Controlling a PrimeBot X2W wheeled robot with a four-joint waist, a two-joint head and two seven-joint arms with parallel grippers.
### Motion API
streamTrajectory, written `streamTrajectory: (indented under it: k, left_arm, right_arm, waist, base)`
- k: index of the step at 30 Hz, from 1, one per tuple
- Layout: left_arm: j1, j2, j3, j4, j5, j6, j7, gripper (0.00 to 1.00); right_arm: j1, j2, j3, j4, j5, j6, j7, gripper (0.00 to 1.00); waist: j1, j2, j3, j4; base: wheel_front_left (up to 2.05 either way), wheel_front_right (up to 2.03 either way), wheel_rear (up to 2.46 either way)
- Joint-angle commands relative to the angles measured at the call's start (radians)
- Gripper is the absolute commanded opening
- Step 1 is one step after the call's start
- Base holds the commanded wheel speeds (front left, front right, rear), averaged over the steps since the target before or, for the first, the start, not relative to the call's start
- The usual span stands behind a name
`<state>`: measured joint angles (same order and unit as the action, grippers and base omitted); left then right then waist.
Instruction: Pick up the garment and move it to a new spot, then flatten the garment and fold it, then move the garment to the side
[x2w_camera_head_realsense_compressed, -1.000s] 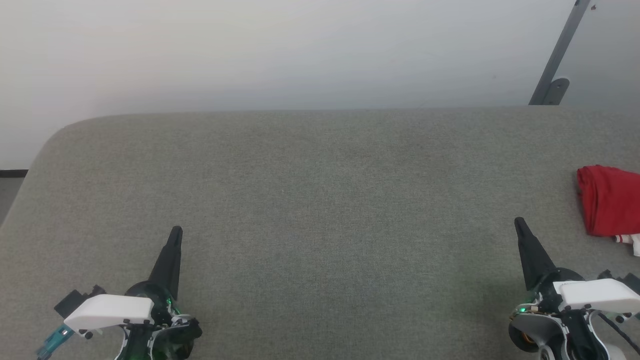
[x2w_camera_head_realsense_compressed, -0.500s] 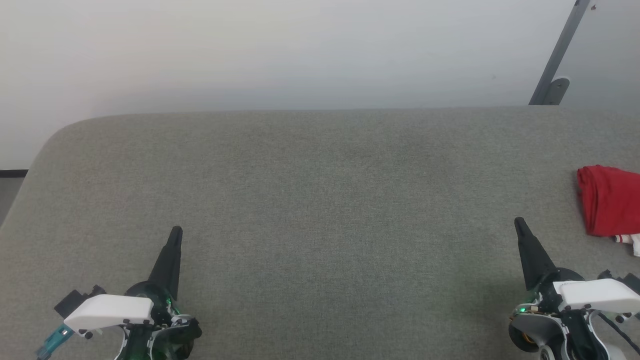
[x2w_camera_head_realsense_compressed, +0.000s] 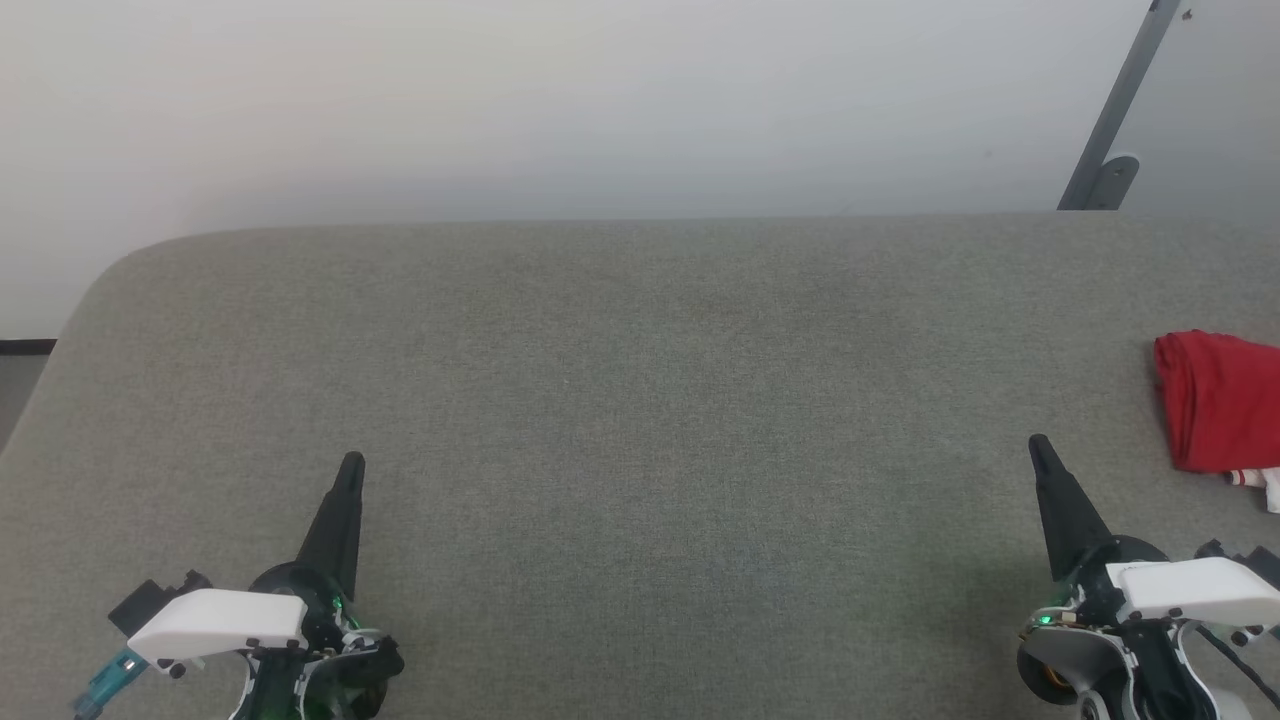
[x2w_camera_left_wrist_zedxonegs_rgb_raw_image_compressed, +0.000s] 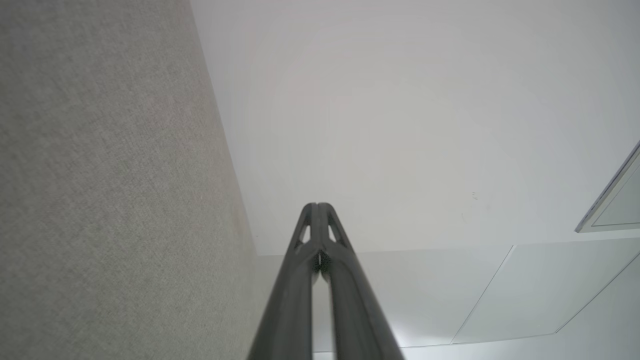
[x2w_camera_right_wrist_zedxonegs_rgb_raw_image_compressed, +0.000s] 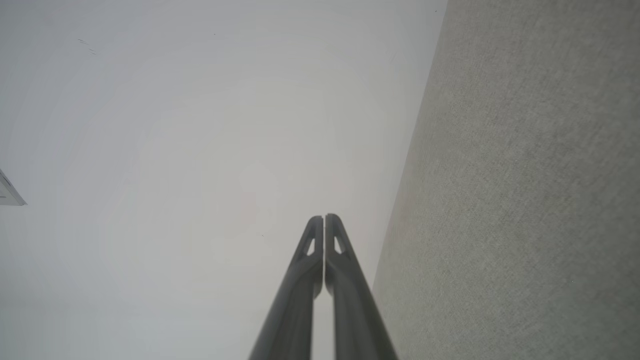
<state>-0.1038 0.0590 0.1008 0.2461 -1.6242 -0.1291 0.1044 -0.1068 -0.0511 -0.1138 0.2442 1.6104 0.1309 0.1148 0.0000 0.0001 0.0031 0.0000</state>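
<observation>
**A:** What takes up most of the head view?

**B:** A grey, fabric-covered worktop (x2w_camera_head_realsense_compressed: 640, 400), rounded at its far left corner. A pale wall (x2w_camera_head_realsense_compressed: 600, 100) rises behind it.

**A:** And where is the garment?

**B:** The garment (x2w_camera_head_realsense_compressed: 1215, 400) lies folded at the right edge of the worktop, partly cut off by the frame. It is a red folded bundle with a scrap of white-and-red striped trim (x2w_camera_head_realsense_compressed: 1250, 478) at its near end. Nothing is touching it.

**A:** Where are the arms?

**B:** The left gripper (x2w_camera_head_realsense_compressed: 352, 463) sits at the lower left and the right gripper (x2w_camera_head_realsense_compressed: 1038, 443) at the lower right. Both point away across the worktop. The right one is near the garment, its tip left of the red bundle and apart from it. The left one is well apart from it, on the other side.

**A:** Are they wide or narrow?

**B:** Both are pressed closed with nothing between them. In the left wrist view the two dark fingers (x2w_camera_left_wrist_zedxonegs_rgb_raw_image_compressed: 295, 280) meet at their tips, and the fingers (x2w_camera_right_wrist_zedxonegs_rgb_raw_image_compressed: 350, 290) in the right wrist view do too.

**A:** Anything smaller?

**B:** A thin grey metal strut (x2w_camera_head_realsense_compressed: 1120, 110) slants up the wall at the upper right.
</observation>
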Motion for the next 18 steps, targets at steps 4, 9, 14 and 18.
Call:
streamTrajectory:
  k: [4,9,14,18]
  left_arm:
    - [-0.011,-0.001,0.004,0.0,0.005,-0.003,0.005,0.0]
    - [-0.011,-0.001,0.005,0.0,0.006,-0.003,0.006,0.0]
    - [-0.011,-0.002,0.006,0.0,0.006,-0.003,0.007,0.0]
    - [-0.011,-0.003,0.006,0.0,0.007,-0.003,0.007,0.0]
  right_arm:
    - [-0.006,0.003,-0.001,0.003,0.004,0.0,0.003,0.0]
    - [-0.006,0.003,-0.001,0.003,0.004,0.0,0.002,0.0]
    - [-0.006,0.003,-0.001,0.003,0.004,0.0,0.002,0.0]
    - [-0.006,0.003,0.0,0.003,0.004,0.0,0.002,0.0]
  waist:
    - [0.0,-0.0001,0.0,0.0]
    - [0.0,-0.0001,0.0,0.0]
    - [0.0,-0.0001,0.0,0.0]
    - [0.0,-0.0001,0.0,0.0]
  base:
    - [0.0,0.0,0.0]
    - [0.0,0.0,0.0]
    - [0.0,0.0,0.0]
    - [0.0,0.0,0.0]
